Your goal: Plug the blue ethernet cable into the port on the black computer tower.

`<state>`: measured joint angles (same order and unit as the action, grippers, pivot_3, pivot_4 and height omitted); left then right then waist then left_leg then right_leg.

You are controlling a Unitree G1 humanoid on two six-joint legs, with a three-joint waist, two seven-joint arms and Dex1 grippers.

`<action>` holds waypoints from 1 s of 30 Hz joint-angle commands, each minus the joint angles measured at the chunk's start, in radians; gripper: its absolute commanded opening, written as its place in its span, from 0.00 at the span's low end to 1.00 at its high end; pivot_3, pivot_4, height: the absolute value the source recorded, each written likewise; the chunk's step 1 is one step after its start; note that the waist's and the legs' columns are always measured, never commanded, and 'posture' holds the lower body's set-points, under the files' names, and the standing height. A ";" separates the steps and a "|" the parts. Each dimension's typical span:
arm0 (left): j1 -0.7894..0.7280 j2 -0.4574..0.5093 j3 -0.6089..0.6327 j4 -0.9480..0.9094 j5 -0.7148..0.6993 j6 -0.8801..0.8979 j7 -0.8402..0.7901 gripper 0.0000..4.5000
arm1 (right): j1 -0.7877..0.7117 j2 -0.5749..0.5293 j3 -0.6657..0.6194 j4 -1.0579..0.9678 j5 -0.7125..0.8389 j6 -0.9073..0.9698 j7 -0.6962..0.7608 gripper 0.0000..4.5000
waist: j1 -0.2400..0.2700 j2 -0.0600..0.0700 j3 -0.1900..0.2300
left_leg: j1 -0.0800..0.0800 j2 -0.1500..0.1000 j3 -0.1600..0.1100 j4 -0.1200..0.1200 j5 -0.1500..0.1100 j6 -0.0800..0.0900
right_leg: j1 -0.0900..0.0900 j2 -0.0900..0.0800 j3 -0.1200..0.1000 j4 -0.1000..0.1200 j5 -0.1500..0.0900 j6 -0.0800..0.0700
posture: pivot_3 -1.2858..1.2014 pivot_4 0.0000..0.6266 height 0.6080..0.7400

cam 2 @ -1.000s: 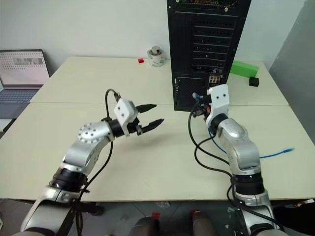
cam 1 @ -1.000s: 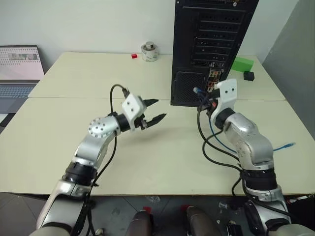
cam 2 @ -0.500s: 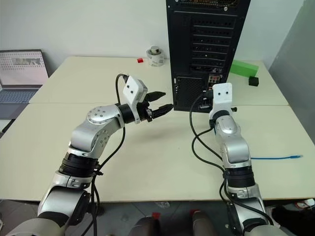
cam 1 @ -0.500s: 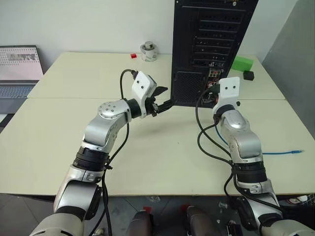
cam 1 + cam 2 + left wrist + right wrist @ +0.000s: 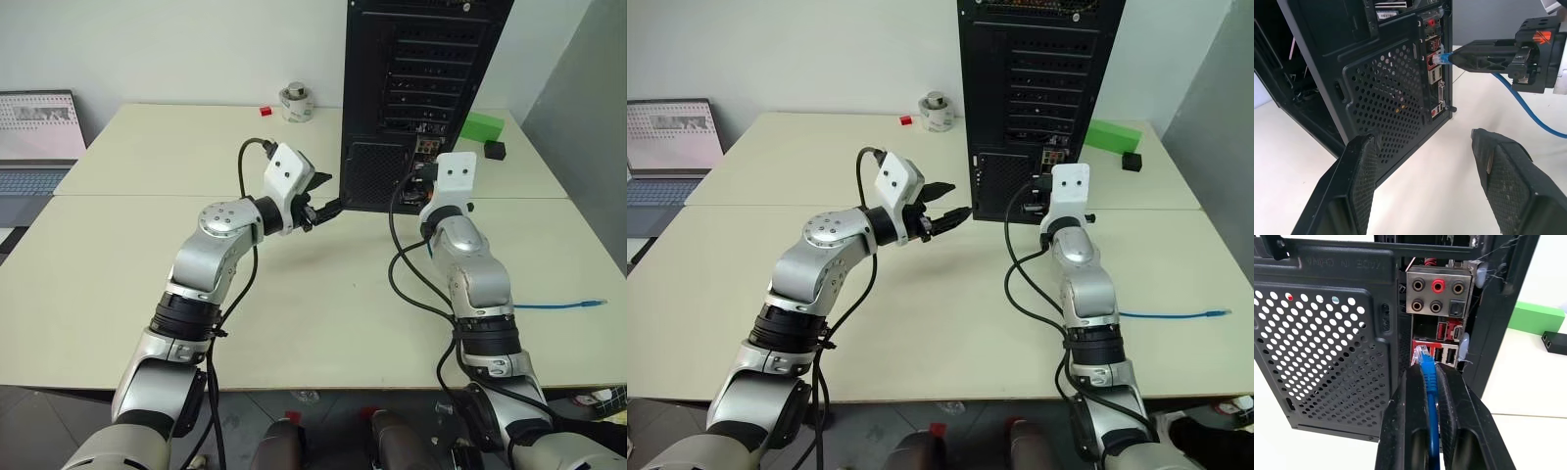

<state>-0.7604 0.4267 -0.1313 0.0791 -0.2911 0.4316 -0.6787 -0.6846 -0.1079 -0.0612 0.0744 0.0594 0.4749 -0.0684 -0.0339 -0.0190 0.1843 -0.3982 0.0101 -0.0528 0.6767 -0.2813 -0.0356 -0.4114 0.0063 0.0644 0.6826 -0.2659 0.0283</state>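
Blue ethernet cable (image 5: 1428,382) pinched near its clear plug between right gripper (image 5: 1426,382) fingers, plug tip right at the connector strip on the black computer tower (image 5: 411,88) back. Rest of cable trails over the table (image 5: 323,304), right of the tower. Left gripper (image 5: 321,194) jaws apart, empty, beside the tower's mesh vent.

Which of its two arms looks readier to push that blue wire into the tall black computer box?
The right. Its right gripper is shut on the thin blue ethernet cable, the clear plug right at the black metal computer tower and its connector strip. The left gripper hangs open and empty beside the tower.
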 commanded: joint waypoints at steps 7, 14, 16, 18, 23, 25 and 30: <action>-0.033 -0.005 0.033 -0.040 0.010 0.007 0.003 0.70 | -0.037 0.012 -0.022 0.007 -0.001 -0.048 -0.015 0.00 | 0.000 0.000 0.000 | 0.000 0.000 0.000 0.000 0.000 0.000 | 0.000 0.000 0.000 0.000 0.000 0.000 | 0.52 0.24 1.00; -0.035 -0.007 0.035 -0.038 0.017 0.009 0.003 0.70 | -0.045 0.013 -0.032 0.025 -0.003 -0.066 -0.031 0.00 | 0.000 0.000 0.000 | 0.000 0.000 0.000 0.000 0.000 0.000 | 0.000 0.000 0.000 0.000 0.000 0.000 | 0.52 0.24 1.00; -0.034 -0.006 0.036 -0.039 0.019 0.010 0.002 0.70 | -0.047 0.014 -0.034 0.027 -0.002 -0.070 -0.032 0.00 | 0.000 0.000 0.000 | 0.000 0.000 0.000 0.000 0.000 0.000 | 0.000 0.000 0.000 0.000 0.000 0.000 | 0.52 0.24 1.00; -0.034 -0.005 0.039 -0.038 0.021 0.009 0.001 0.70 | -0.049 0.015 -0.034 0.029 -0.002 -0.071 -0.031 0.00 | 0.000 0.000 0.000 | 0.000 0.000 0.000 0.000 0.000 0.000 | 0.000 0.000 0.000 0.000 0.000 0.000 | 0.52 0.24 1.00; -0.032 -0.006 0.040 -0.036 0.026 0.008 0.002 0.70 | -0.056 0.019 -0.032 0.040 0.003 -0.076 -0.027 0.00 | 0.000 0.000 0.000 | 0.000 0.000 0.000 0.000 0.000 0.000 | 0.000 0.000 0.001 0.000 0.000 0.000 | 0.52 0.24 1.00; -0.031 -0.005 0.040 -0.035 0.027 0.008 0.001 0.70 | -0.062 0.022 -0.029 0.047 0.005 -0.077 -0.022 0.00 | 0.000 0.000 0.000 | 0.000 0.000 0.000 0.000 0.000 0.000 | 0.000 0.000 0.001 0.000 0.000 0.000 | 0.52 0.24 1.00; -0.030 -0.002 0.043 -0.030 0.030 0.005 -0.001 0.70 | -0.068 0.024 -0.028 0.059 0.002 -0.081 -0.021 0.00 | -0.001 0.000 0.000 | 0.000 0.000 0.000 0.000 0.000 0.000 | -0.001 0.000 0.001 0.000 0.000 0.000 | 0.52 0.24 1.00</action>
<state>-0.7672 0.4246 -0.1124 0.0791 -0.2634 0.4492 -0.6802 -0.7215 -0.0875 -0.0794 0.1575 0.0609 0.4233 -0.0887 -0.0346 -0.0190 0.1843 -0.3983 0.0102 -0.0523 0.6763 -0.2813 -0.0356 -0.4120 0.0063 0.0652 0.6826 -0.2658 0.0283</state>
